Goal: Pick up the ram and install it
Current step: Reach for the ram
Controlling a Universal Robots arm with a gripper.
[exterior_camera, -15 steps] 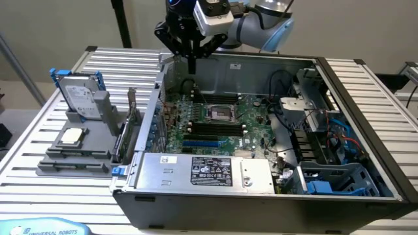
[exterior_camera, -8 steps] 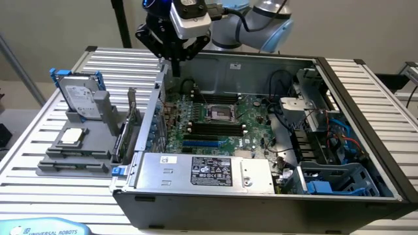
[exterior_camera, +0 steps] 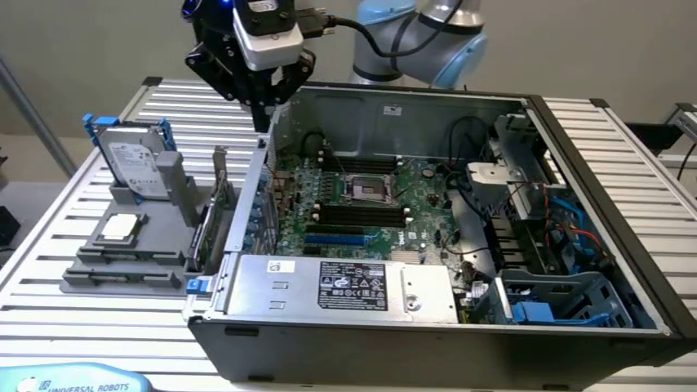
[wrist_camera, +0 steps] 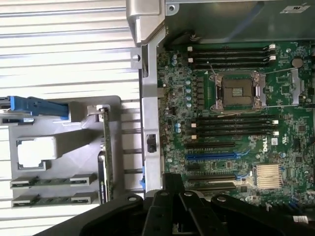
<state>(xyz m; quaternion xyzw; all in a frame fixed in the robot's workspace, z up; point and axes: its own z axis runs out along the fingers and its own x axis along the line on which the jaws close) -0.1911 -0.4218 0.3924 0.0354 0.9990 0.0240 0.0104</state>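
Note:
Two long, thin green ram sticks (exterior_camera: pixel 122 256) lie flat in the grey holder (exterior_camera: pixel 82 282) on the exterior view's left, outside the computer case. The wrist view shows the same ram sticks (wrist_camera: pixel 47 182) clipped between grey tabs. My gripper (exterior_camera: pixel 261 122) hangs high over the case's side wall (exterior_camera: pixel 253 192), between the holder and the motherboard (exterior_camera: pixel 419 192). Its fingers meet in a point with nothing in them. Black memory slots (wrist_camera: pixel 231 127) beside the processor socket (wrist_camera: pixel 237 91) stand empty. In the wrist view my gripper (wrist_camera: pixel 173 189) hovers over the wall.
The holder also carries an upright hard drive (exterior_camera: pixel 136 167) in a blue frame, a square silver processor (exterior_camera: pixel 117 229) and an upright green expansion card (exterior_camera: pixel 218 214). Inside the case sit a power supply (exterior_camera: pixel 343 286), cables (exterior_camera: pixel 512 204) and a blue drive bay (exterior_camera: pixel 566 298).

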